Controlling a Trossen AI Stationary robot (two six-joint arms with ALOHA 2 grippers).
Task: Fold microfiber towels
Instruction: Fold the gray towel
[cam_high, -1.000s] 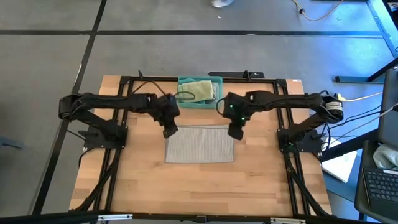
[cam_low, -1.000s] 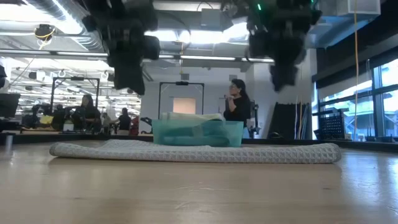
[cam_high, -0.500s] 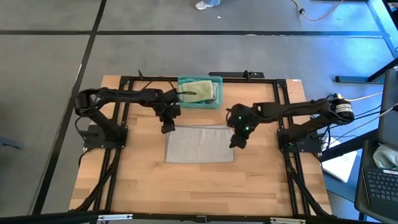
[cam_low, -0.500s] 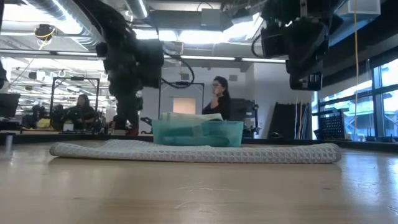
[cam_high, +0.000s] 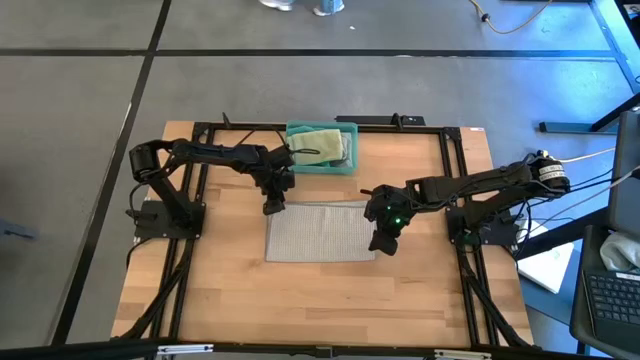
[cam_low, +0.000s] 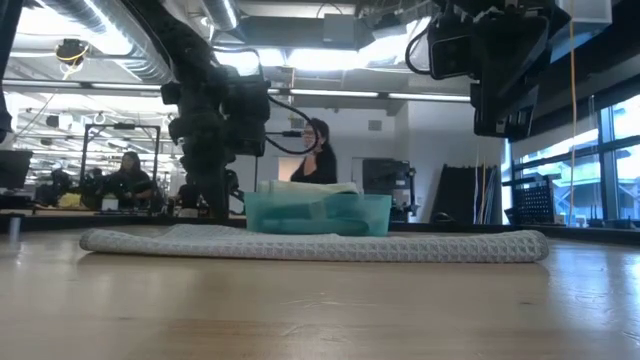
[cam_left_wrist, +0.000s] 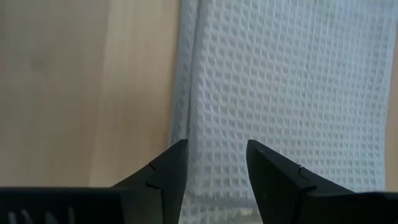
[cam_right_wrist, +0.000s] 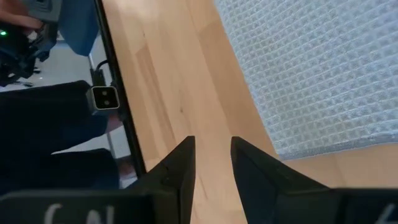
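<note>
A light grey waffle-weave towel (cam_high: 320, 232) lies flat on the wooden table, folded into a rectangle; it also shows in the low view (cam_low: 320, 245). My left gripper (cam_high: 272, 206) is open, pointing down low over the towel's far left corner (cam_left_wrist: 186, 93); I cannot tell whether it touches. My right gripper (cam_high: 380, 243) is open and empty, above the table just off the towel's near right corner (cam_right_wrist: 292, 146). A pale green towel (cam_high: 322, 146) lies in the teal bin (cam_high: 320, 168).
The teal bin (cam_low: 320, 213) stands just beyond the grey towel's far edge, between the arms. Black frame rails (cam_high: 190, 200) run along the table's left, right and far sides. Bare wood (cam_high: 320, 300) lies nearer than the towel. A person (cam_low: 318, 160) walks in the room behind.
My left gripper has come down to just over the towel's far left corner. My right gripper has moved toward the table's near edge along the towel's right edge, from its far right corner to its near right corner, staying high. The towel has not moved.
</note>
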